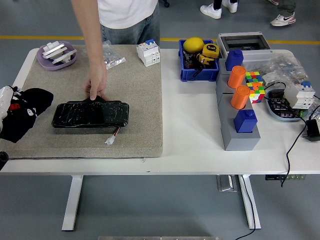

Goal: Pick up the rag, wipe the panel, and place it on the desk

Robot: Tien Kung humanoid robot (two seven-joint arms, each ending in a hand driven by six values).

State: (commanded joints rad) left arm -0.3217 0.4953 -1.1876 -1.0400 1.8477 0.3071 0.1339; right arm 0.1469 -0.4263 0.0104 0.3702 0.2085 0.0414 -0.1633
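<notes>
A white table (190,145) carries a beige mat (135,100). On the mat lies the black panel (90,114), a person's hand (96,85) pressing its far edge. The black rag (22,112) hangs at the mat's left edge, bunched against the left hand (5,102); its fingers grip the rag.

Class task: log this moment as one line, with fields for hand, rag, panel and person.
left hand: at table's left edge, on black rag | flat black panel: on beige mat | person's hand: touching panel's far edge
</notes>
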